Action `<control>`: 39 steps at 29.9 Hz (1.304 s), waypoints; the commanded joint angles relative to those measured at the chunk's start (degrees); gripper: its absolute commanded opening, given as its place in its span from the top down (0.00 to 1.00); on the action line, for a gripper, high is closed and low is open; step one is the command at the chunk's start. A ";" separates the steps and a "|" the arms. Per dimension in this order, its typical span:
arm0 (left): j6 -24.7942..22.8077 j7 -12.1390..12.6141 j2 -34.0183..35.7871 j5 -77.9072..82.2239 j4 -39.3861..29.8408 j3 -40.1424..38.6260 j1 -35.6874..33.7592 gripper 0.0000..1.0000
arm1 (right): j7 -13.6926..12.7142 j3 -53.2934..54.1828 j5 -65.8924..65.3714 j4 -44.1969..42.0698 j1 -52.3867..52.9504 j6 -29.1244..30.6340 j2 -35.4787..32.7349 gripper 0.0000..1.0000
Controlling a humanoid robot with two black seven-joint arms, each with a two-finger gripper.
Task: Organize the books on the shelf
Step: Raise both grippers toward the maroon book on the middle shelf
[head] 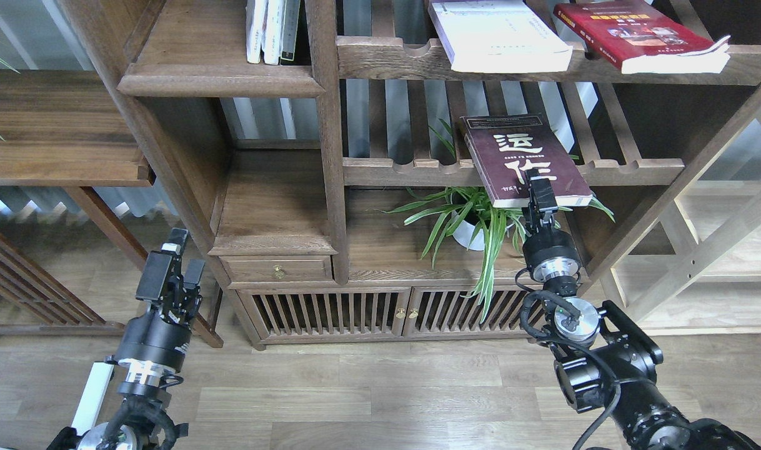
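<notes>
Left end effector (179, 257) down low by the floor, fingers apart, gripping nothing. Right end effector (541, 190) up at the maroon book (523, 157), open and only touching its front edge, book overhanging the slatted rack (412, 170). Further up, white-lavender book (498, 34) and red book (640, 32) flat on the top rack.

Both arms are black, built of thick rounded segments. The left arm (155, 340) has a silver ring below its wrist and a white link near the frame's edge. The right arm (596, 356) shows two bright silver discs at its joints, with black cables looping beside them.
</notes>
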 commanded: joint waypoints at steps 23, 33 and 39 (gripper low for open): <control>0.00 0.32 0.00 -0.10 -0.09 1.10 -0.01 0.01 | -0.86 -0.85 -0.05 8.68 -9.83 7.13 0.00 0.00; 0.00 4.45 1.67 -0.01 -0.62 7.42 -2.56 0.01 | -0.95 -6.03 -0.05 15.88 -16.95 7.37 0.00 0.00; 0.00 6.65 2.90 -0.01 -0.53 9.09 -2.56 0.01 | -1.73 -8.41 -0.41 17.29 -19.06 7.37 0.00 0.00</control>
